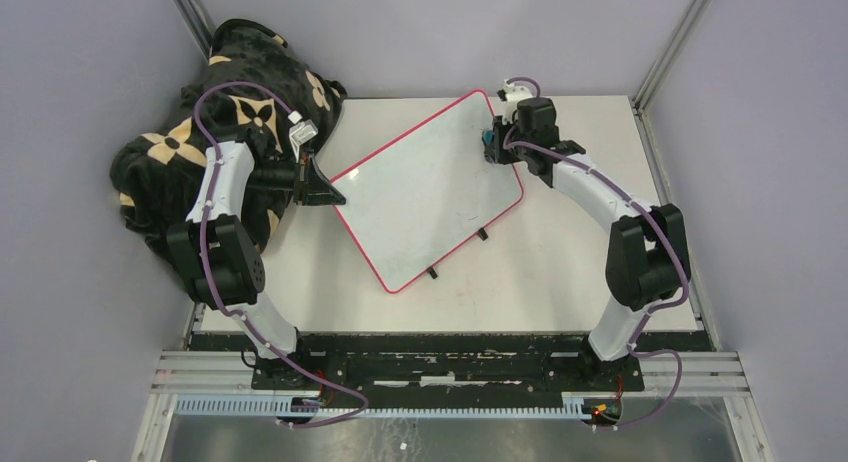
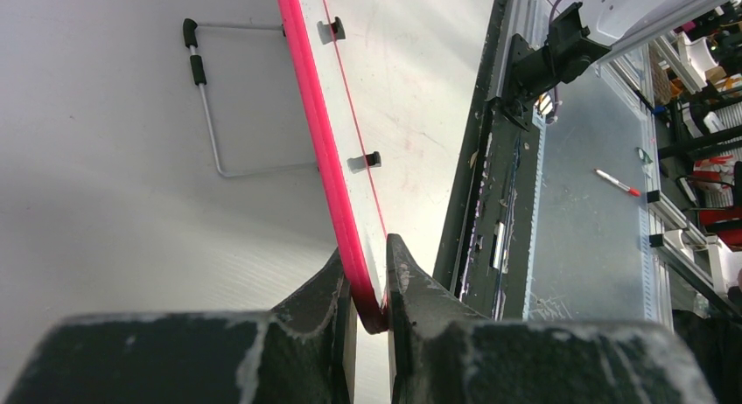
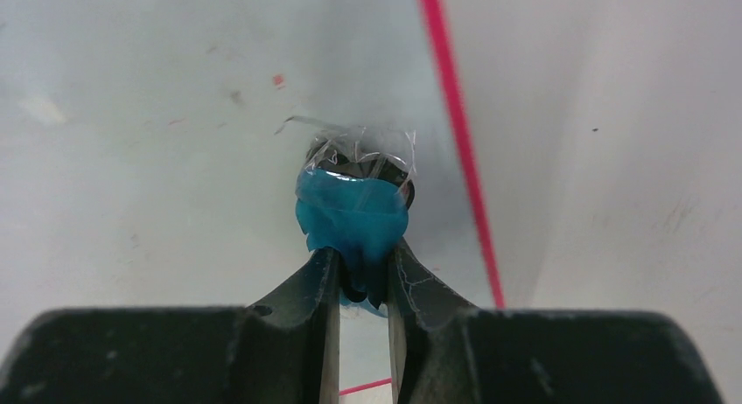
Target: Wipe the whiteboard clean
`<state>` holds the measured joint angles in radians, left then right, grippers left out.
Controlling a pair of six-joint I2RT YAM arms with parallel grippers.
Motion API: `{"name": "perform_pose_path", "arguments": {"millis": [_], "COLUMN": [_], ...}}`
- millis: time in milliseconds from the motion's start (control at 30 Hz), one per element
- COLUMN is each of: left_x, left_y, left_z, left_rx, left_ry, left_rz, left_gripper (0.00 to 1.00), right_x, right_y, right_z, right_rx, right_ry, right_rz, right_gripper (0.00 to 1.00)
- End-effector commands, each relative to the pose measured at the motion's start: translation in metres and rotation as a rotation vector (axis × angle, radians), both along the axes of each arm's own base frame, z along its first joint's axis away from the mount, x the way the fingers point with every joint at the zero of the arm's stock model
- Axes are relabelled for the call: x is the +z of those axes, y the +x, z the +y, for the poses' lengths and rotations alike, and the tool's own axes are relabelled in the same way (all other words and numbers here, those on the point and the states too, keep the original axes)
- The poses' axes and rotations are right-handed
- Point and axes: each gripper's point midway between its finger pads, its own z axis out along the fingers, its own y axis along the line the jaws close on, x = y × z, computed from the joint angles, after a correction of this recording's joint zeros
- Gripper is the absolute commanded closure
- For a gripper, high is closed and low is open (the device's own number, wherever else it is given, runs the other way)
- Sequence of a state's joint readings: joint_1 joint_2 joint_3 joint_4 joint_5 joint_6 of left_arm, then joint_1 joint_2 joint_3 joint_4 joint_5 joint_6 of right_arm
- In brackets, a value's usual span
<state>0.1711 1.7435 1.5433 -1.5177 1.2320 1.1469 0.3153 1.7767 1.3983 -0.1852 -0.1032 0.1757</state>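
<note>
- The bench (image 1: 560, 272) carries the whiteboard (image 1: 425, 197) at its middle, turned at an angle, with two black feet (image 1: 482, 234) on the near right edge.
- A dark flowered blanket (image 1: 170, 152) is heaped at the far left.
- The left claw (image 2: 367, 264) is clamped tight on the board's red rim at its left corner.
- The right claw (image 3: 360, 264) is closed around a blue eraser (image 3: 350, 216).
- The eraser, wrapped in clear film, presses on the board by its far right corner.
</note>
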Motion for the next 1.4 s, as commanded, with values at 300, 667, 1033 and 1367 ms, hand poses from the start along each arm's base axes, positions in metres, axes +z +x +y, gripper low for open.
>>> {"name": "perform_pose_path", "arguments": {"millis": [300,667,1033,1367], "left_x": [-0.007,-0.008,-0.007,-0.007], "left_y": [0.004,0.003,0.002,0.002], "left_z": [0.003,0.004,0.004,0.000], "left_rx": [-0.080,-0.081,-0.080,-0.084], "left_ry": [0.102,0.113,0.114,0.096], "left_rz": [-0.201,-0.201,-0.197,-0.192], "left_gripper": [0.97,0.97,0.97,0.97], "right_x": [0.003,-0.032,-0.037,-0.017], "right_y": [-0.068,-0.027,-0.021,-0.079], "right_z": [0.085,-0.003,-0.028,0.069], "right_rx": [0.185,-0.042,-0.104,0.121], "right_ry": [0.014,0.020,0.076,0.052], "right_rz": [-0.043,0.038,0.045,-0.013], "right_gripper": [0.99,0.99,0.99,0.99]}}
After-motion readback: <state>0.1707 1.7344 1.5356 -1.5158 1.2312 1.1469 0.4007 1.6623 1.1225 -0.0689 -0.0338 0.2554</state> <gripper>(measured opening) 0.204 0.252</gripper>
